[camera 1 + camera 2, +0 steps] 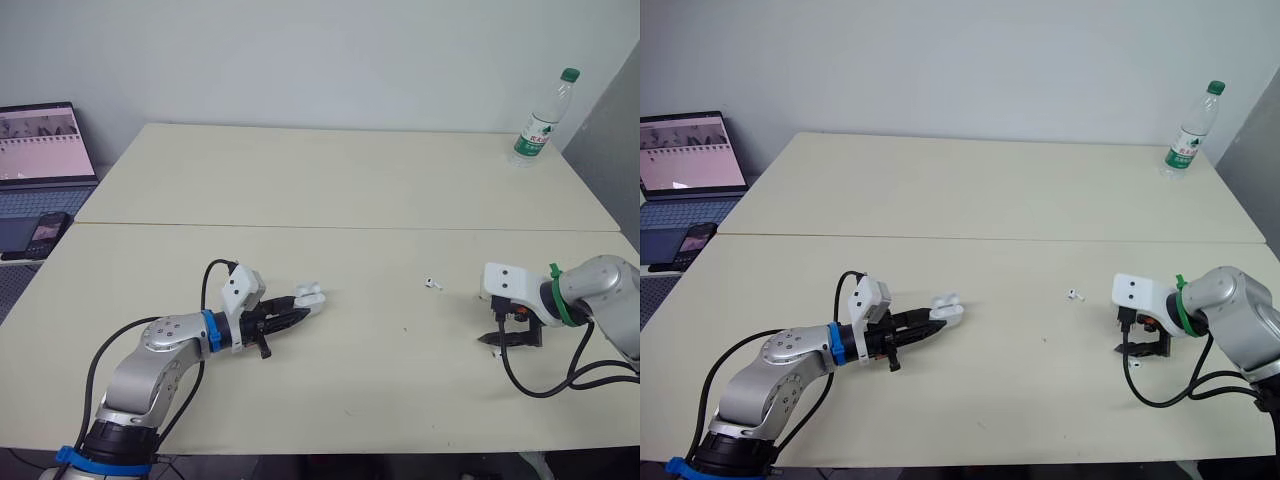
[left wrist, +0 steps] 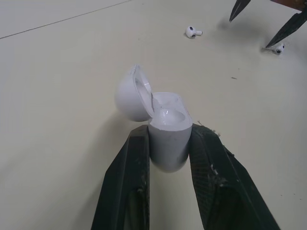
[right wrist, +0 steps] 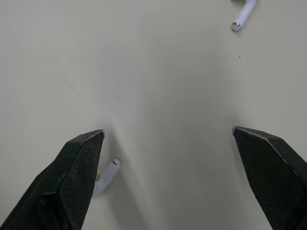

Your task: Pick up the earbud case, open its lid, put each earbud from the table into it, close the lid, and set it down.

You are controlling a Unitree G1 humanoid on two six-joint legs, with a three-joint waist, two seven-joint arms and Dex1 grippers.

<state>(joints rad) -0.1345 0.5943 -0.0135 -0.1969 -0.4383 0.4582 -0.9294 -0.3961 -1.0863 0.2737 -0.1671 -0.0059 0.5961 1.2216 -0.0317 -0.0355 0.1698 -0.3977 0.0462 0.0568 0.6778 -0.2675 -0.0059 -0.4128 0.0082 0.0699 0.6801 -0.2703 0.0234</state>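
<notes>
The left gripper [image 2: 169,136] clamps the smooth, rounded white earbud case [image 2: 165,120]; its lid [image 2: 130,96] stands open, cavity apparently empty. The right gripper [image 3: 168,130] spreads wide beside an earbud [image 3: 106,175].

Big beige table [image 1: 330,190] with a seam running across it, basically two tops pushed together, and a plain pale wall [image 1: 300,50] behind. A clear plastic bottle [image 1: 540,122] with a green cap and label stands upright at the far right corner. Off the left edge there's an open laptop [image 1: 40,160] with its screen on, and a dark phone [image 1: 45,232] lying by its keyboard.
</notes>
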